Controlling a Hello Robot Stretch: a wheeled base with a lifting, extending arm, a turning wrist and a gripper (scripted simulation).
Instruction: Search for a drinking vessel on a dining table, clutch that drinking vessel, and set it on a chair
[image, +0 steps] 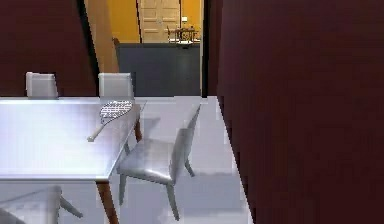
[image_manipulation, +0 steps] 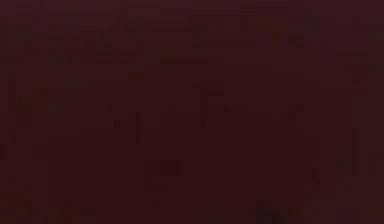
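The tabletop (image: 45, 140) sits at the forward view's left, a racket (image: 112, 113) near its right edge; the arm side faces a dark wall (image_manipulation: 190, 110); the claw's state I cannot tell.

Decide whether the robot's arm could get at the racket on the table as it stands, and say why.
Probably not. The arm side view looks onto a dark red wall, while the racket lies on the table ahead in the forward view. It would likely need to turn.

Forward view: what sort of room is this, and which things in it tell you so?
Probably a dining room: a long pale table with grey chairs drawn up around it, and a doorway beyond.
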